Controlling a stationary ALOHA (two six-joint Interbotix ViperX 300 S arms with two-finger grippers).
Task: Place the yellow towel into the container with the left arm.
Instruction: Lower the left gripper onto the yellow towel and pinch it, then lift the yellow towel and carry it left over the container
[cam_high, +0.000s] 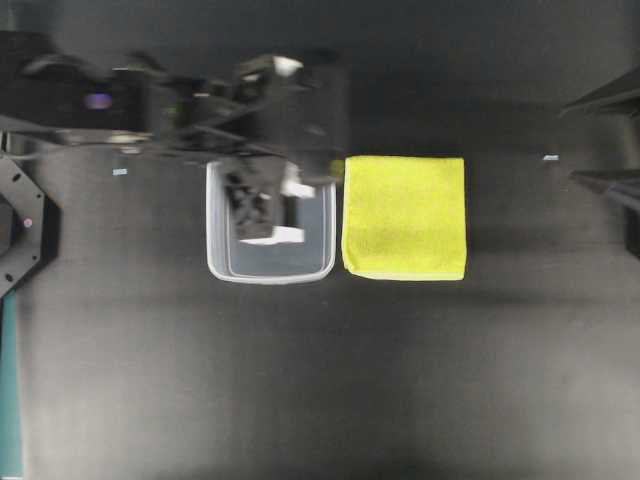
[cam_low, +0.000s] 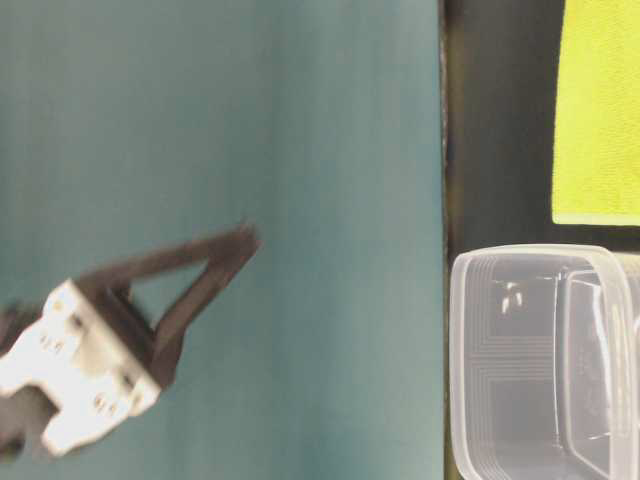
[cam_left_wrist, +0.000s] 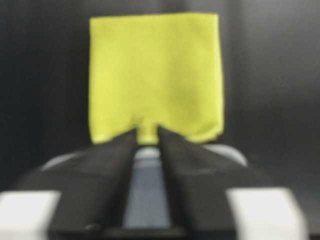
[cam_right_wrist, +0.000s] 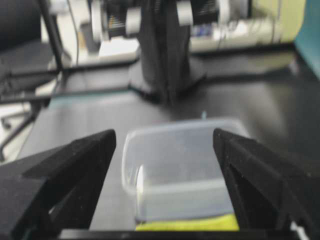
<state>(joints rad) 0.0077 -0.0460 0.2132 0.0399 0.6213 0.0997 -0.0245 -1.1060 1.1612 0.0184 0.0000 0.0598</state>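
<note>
The overhead view is showing the yellow towel (cam_high: 404, 217) lying flat on the black table (cam_high: 320, 380), just beside the right wall of the container (cam_high: 270, 272), near the table's middle. The left arm (cam_high: 150, 115) is reaching in from the table's left edge, and the left gripper (cam_high: 262, 205) is hanging over the container, blurred. The left wrist view is adding what the overhead cannot: the two black fingers (cam_left_wrist: 112, 165) are standing a narrow gap apart, holding nothing, with the towel beyond their tips. The right wrist view is showing the right gripper (cam_right_wrist: 165, 145) spread wide and empty, framing the container with a yellow strip of towel at its near side. The container's inside is showing only its clear floor in that view. The table-level view is cutting off both towel and container at its right edge, and its blurred gripper is hard to make out.
</note>
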